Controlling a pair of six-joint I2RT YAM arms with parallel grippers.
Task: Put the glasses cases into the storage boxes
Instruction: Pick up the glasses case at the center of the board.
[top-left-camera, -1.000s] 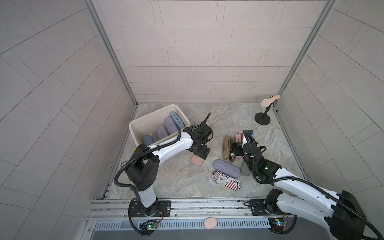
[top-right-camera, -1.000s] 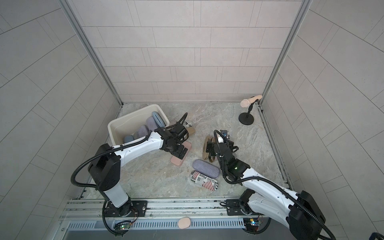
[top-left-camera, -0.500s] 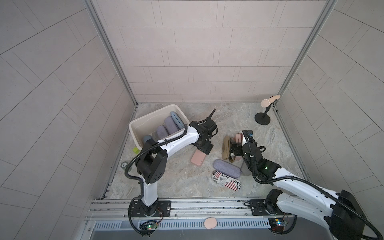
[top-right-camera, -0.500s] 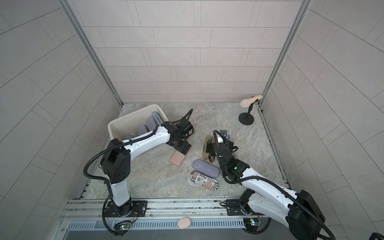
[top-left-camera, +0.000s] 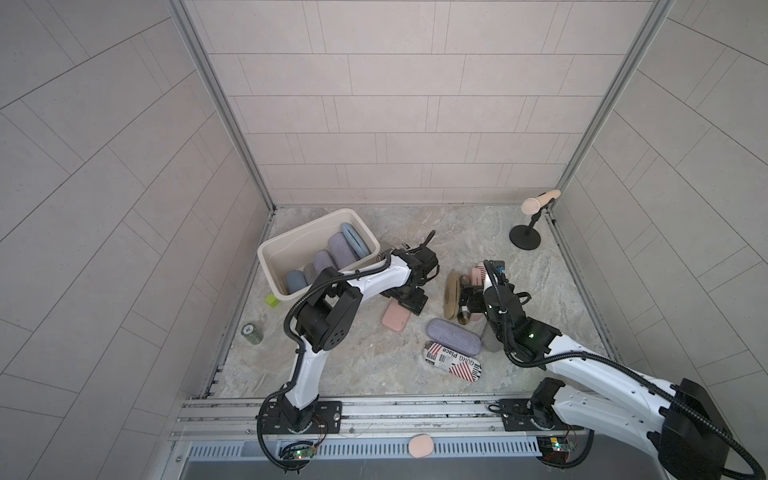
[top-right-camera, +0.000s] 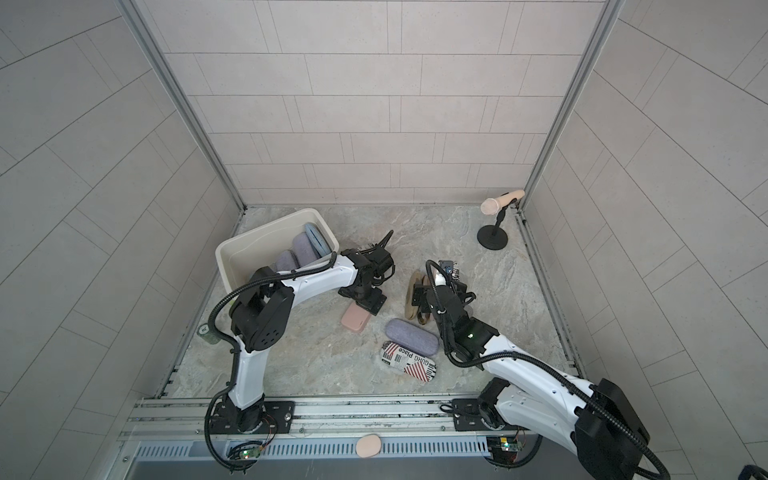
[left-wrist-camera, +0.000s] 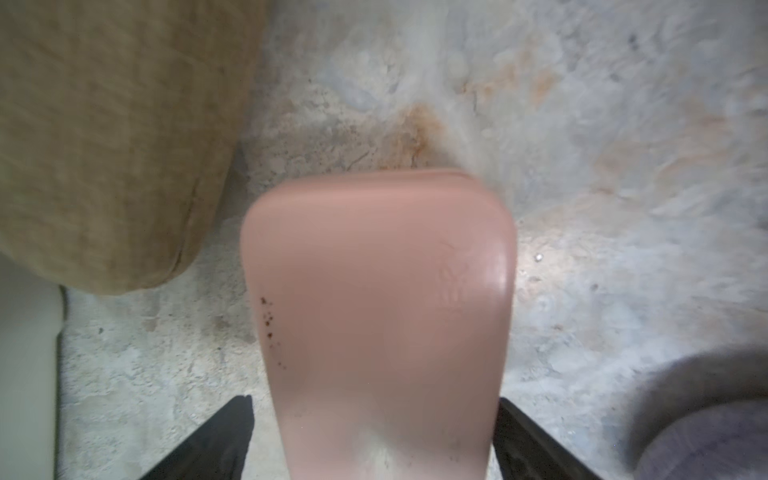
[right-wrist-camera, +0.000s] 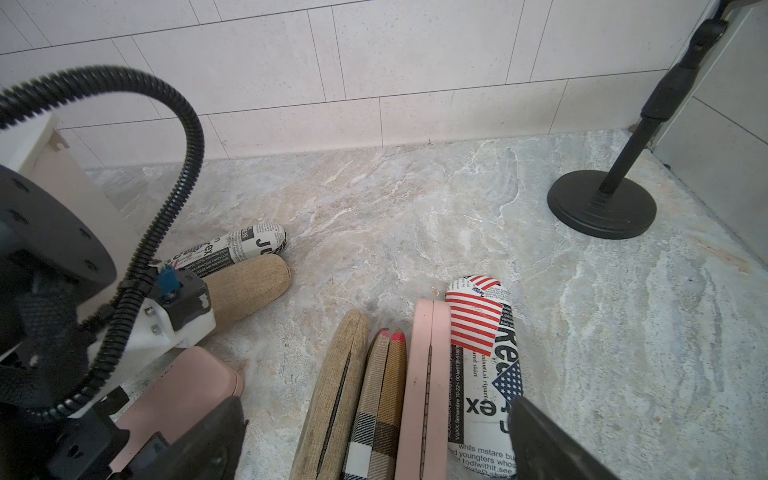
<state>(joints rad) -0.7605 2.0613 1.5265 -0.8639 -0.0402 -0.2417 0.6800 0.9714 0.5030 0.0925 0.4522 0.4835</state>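
Near the cream bin (top-left-camera: 299, 245), the left gripper (left-wrist-camera: 372, 401) straddles the pink case (left-wrist-camera: 378, 291), fingers wide, perhaps touching it; farther from the bin, the right gripper (right-wrist-camera: 375, 401) gapes over a row of cases (right-wrist-camera: 384, 374).

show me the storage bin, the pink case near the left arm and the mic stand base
storage bin (top-left-camera: 297, 249), in a top view, bare inner wall
pink case (top-left-camera: 397, 322), in a top view, middle of its top
mic stand base (top-left-camera: 525, 240), in a top view, black disc
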